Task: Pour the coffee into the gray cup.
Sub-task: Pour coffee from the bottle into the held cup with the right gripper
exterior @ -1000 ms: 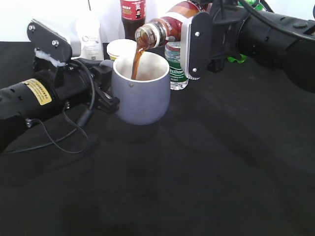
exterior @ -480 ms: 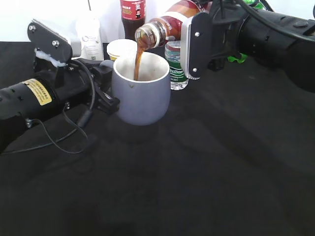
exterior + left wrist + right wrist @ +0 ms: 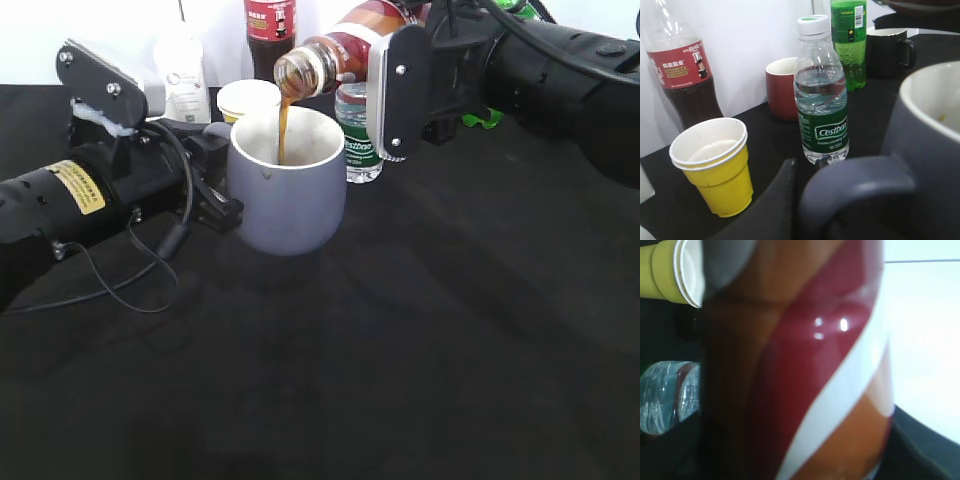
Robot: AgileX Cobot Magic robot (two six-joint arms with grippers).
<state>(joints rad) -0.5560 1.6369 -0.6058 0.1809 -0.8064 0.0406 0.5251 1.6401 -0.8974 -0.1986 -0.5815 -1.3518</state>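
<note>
**Brown stream falling into a matte gray mug**

The right end effector (image 3: 385, 95) is clamped on the coffee bottle (image 3: 335, 52), a curvy glossy plastic shape tipped mouth-down just above the gray cup (image 3: 288, 190). A thin dark stream drops into the cup's pale interior. The left end effector (image 3: 205, 185) is closed on the rounded cup's loop handle (image 3: 855, 187), holding it over the black worktop (image 3: 400, 350). Behind the cup stands a yellow paper cup (image 3: 715, 170).
</note>
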